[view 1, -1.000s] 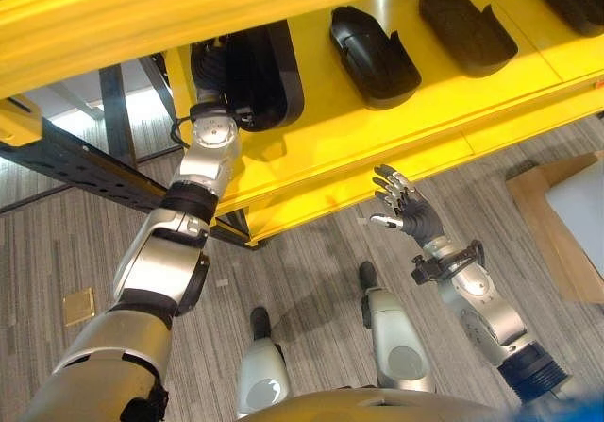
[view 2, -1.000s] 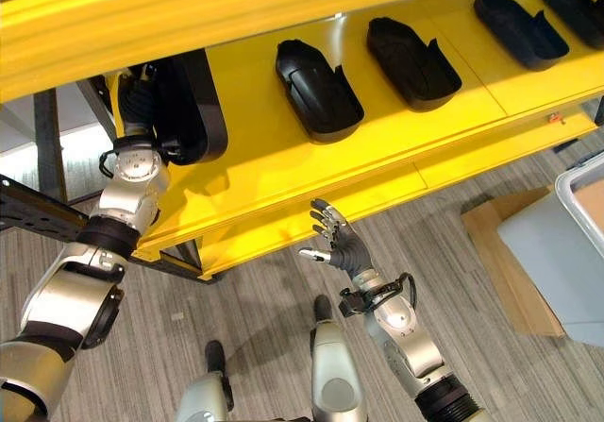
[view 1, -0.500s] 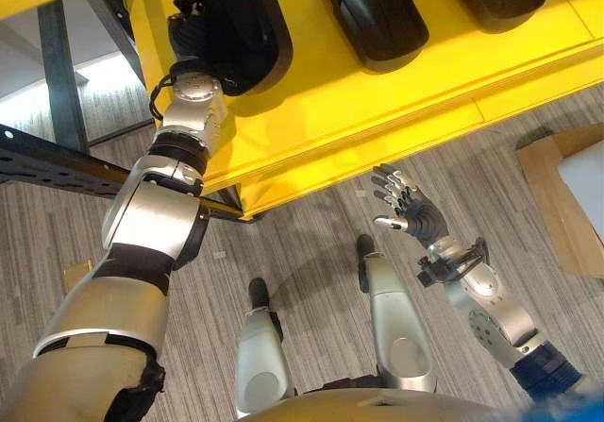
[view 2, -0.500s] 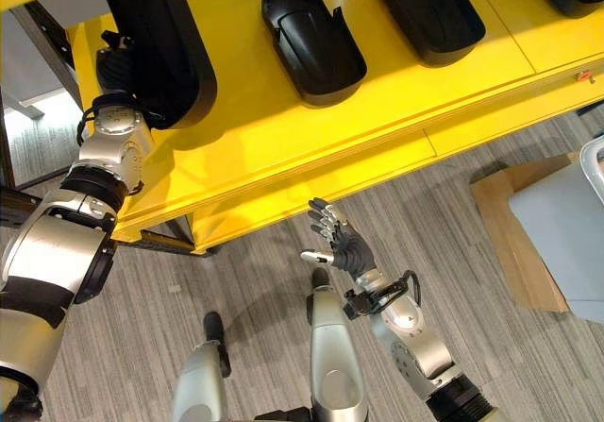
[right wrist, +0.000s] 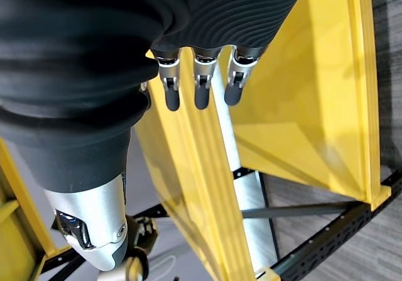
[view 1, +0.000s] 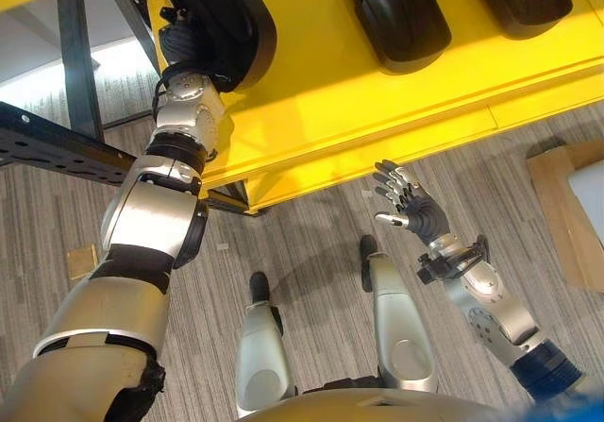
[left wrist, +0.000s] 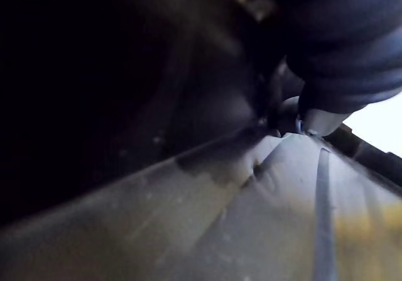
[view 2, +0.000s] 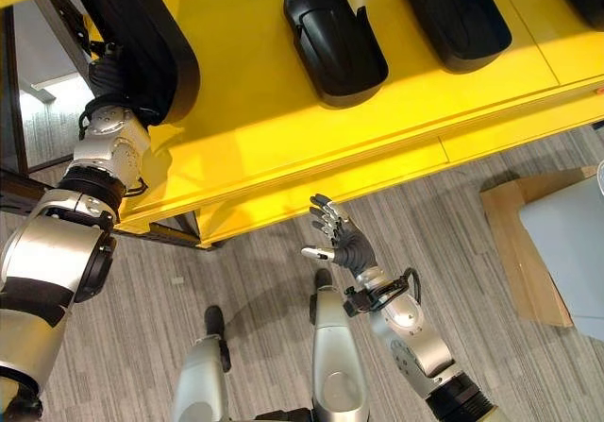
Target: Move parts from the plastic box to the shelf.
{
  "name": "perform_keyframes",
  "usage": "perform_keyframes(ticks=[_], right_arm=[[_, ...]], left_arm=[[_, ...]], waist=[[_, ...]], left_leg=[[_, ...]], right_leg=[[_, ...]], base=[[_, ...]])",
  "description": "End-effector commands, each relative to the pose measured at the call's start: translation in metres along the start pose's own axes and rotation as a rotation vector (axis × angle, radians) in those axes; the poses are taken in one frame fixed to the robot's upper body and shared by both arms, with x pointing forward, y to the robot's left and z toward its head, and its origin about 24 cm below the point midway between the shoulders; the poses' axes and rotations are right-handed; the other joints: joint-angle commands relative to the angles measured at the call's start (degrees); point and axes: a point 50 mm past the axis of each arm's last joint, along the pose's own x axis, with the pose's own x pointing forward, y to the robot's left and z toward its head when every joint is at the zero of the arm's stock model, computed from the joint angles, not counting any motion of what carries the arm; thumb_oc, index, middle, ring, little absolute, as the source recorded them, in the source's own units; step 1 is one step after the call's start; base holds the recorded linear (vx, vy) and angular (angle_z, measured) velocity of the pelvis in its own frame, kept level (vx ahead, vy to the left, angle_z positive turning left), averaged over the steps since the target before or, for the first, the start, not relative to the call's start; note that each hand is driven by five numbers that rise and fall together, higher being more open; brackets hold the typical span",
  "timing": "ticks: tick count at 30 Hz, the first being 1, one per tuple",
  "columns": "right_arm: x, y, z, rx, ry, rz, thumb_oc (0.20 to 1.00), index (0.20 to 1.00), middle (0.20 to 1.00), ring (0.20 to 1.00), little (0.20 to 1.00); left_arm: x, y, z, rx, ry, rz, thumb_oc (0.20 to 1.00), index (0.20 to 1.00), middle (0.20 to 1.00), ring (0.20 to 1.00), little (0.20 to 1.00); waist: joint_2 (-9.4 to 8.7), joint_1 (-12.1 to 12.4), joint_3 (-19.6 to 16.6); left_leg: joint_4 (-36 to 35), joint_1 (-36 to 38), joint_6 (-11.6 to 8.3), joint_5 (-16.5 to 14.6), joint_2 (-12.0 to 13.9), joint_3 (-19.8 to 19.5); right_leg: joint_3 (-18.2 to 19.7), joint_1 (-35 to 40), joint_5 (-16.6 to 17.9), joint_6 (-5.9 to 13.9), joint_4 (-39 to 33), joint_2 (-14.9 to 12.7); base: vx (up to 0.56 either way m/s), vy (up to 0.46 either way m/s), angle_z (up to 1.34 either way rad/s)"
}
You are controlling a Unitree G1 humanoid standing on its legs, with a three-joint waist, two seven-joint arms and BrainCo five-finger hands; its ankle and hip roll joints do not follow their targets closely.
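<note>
Shelf [view 1: 377, 129], the yellow one, is the landmark: it spans the top of both eye views, with bare striped floor [view 1: 302, 252] before it. On its left end stands a large black part [view 1: 222, 16], tipped up on edge, well apart from more black parts lying flat further right, the nearest one [view 2: 335, 40] and others [view 2: 453, 16] beyond it. Against the large part, at the shelf's left corner, sits the left hand [view 1: 179, 44]; its fingers reach behind the part, gripping it. Below the shelf's front edge, clear of it, the right hand [view 1: 408, 200] hangs over the floor with fingers spread and straight, holding nothing. In front of the shelf, at the right, lies a brown sheet [view 1: 557, 205] on the floor

Likely trouble is at that left corner: the part stands close to the shelf's end, so a release while it leans, or a wrist catching it on the way out, could topple it off the edge
</note>
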Motion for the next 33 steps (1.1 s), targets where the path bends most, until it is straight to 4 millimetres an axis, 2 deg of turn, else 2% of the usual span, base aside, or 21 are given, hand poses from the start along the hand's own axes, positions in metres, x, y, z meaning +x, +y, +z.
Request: perform_keyframes(ticks=[1,4,15,27,33], right_arm=[[-0.001,0.0,0.017,0.024,-0.115,-0.005,1.0,1.0,1.0,1.0,1.0],[-0.003,-0.002,0.018,0.022,-0.121,-0.004,1.0,1.0,1.0,1.0,1.0],[-0.006,-0.002,0.017,0.032,-0.111,0.0,1.0,1.0,1.0,1.0,1.0],[-0.01,-0.002,0.013,0.036,-0.086,0.007,1.0,1.0,1.0,1.0,1.0],[-0.01,-0.003,0.014,0.037,-0.088,0.01,1.0,1.0,1.0,1.0,1.0]], left_arm=[[0.008,0.011,0.055,0.082,-0.205,0.016,0.2,0.2,0.2,0.2,0.2],[0.006,0.001,0.058,0.132,-0.219,0.004,0.2,0.2,0.2,0.2,0.2],[0.009,0.011,0.047,0.233,-0.187,0.026,0.2,0.2,0.2,0.2,0.2],[0.011,0.026,0.028,0.152,-0.105,0.071,0.2,0.2,0.2,0.2,0.2],[0.011,0.025,0.029,0.18,-0.11,0.068,0.2,0.2,0.2,0.2,0.2]], waist=[[-1.78,-0.9,-2.1],[-1.83,-1.2,-1.7],[-1.7,-1.2,-0.6],[-1.72,-0.6,0.6],[-1.82,-0.7,0.7]], left_leg=[[3.3,-4.7,2.77,0.5,0.6,-0.5],[3.1,-5.0,2.72,0.6,0.6,-0.6],[3.0,-5.6,2.79,0.9,1.0,-0.1],[3.6,-6.7,2.74,0.7,0.6,-0.5],[3.2,-7.0,2.67,0.9,0.5,-0.6]], right_leg=[[2.5,3.3,-3.6,2.13,0.3,-2.5],[2.8,2.6,-3.6,2.04,0.7,-2.4],[3.2,0.8,-3.5,1.86,1.3,-2.0],[3.1,0.4,-3.4,1.73,1.5,-2.1],[3.3,-0.3,-3.4,1.67,1.7,-2.0]], base=[[0.0,0.0,0.0],[0.0,0.0,0.0],[0.0,-0.004,-0.03],[0.0,-0.002,-0.01],[0.0,0.0,0.01]])
